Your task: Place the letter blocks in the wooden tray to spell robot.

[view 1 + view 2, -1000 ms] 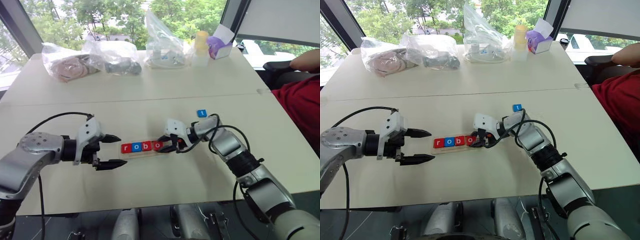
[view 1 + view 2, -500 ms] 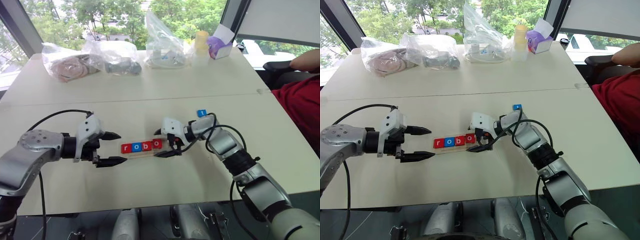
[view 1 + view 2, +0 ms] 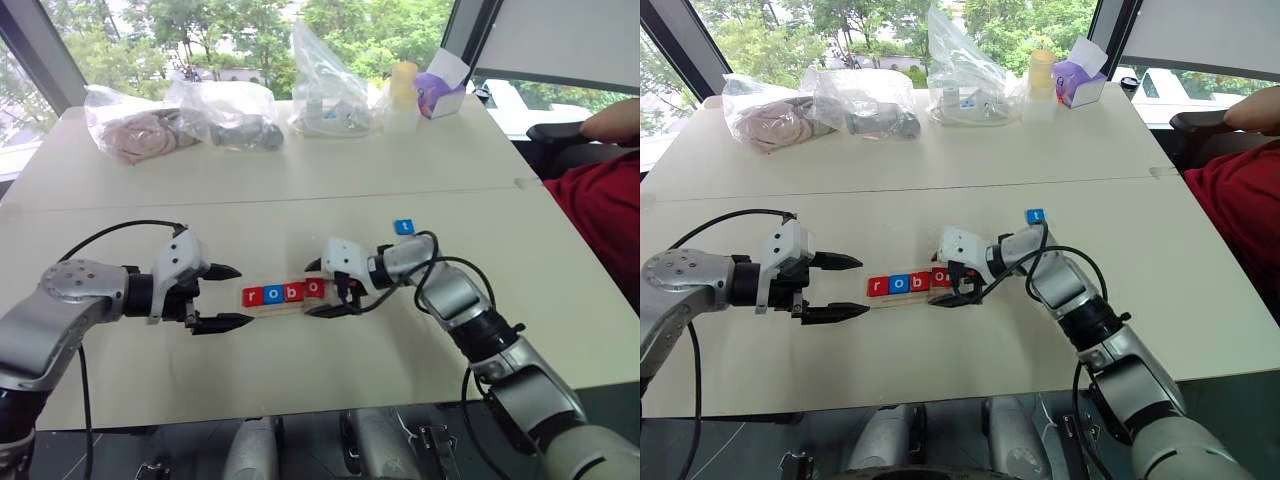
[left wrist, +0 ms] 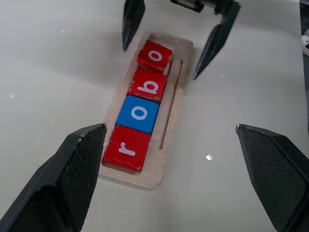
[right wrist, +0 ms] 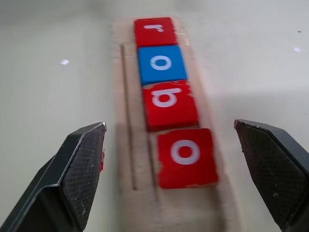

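Four letter blocks, r-o-b-o (image 4: 142, 107), sit in the wooden tray (image 4: 170, 121); my right gripper (image 3: 320, 288) and left gripper (image 3: 225, 297) gape empty. The blue t block (image 3: 403, 227), apart, looks light and rigid: I'd pinch opposite edges.

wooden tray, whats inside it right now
Four blocks lie in a row in the tray: red r, blue o, red b and red o, which sits slightly askew. The end slot past it is empty. Nothing covers the tray; the blue t lies on the table.
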`<control>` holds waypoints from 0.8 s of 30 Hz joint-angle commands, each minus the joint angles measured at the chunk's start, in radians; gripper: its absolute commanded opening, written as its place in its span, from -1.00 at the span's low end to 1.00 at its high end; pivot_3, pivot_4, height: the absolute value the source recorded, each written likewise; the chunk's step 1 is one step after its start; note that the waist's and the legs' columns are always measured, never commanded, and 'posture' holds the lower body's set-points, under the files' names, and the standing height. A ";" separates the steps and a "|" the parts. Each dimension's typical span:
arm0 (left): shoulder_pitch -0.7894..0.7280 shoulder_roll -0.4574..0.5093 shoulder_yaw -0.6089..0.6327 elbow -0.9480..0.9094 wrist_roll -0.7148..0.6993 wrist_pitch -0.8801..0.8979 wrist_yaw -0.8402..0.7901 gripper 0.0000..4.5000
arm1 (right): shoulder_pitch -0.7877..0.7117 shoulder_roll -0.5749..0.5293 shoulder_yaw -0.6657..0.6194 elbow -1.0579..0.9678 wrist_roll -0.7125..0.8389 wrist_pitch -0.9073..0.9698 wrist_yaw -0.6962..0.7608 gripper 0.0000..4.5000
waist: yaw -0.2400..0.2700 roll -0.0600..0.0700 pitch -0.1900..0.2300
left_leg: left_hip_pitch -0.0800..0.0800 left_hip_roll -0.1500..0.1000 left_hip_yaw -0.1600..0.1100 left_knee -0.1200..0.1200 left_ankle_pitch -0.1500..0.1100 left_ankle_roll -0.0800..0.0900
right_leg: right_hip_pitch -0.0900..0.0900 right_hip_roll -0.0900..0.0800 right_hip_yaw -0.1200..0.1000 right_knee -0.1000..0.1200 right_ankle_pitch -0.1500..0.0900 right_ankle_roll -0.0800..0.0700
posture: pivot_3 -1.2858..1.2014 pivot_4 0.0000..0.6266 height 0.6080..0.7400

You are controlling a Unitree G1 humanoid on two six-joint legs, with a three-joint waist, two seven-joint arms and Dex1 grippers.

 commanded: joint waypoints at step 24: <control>-0.129 -0.126 0.002 -0.028 -0.022 -0.004 0.086 1.00 | -0.053 0.058 -0.465 -0.122 0.090 0.455 -0.541 0.96 | 0.008 -0.001 -0.001 | -0.001 0.000 -0.001 0.001 0.000 0.000 | 0.000 -0.001 0.000 0.000 0.000 0.000 | 0.03 -0.52 1.00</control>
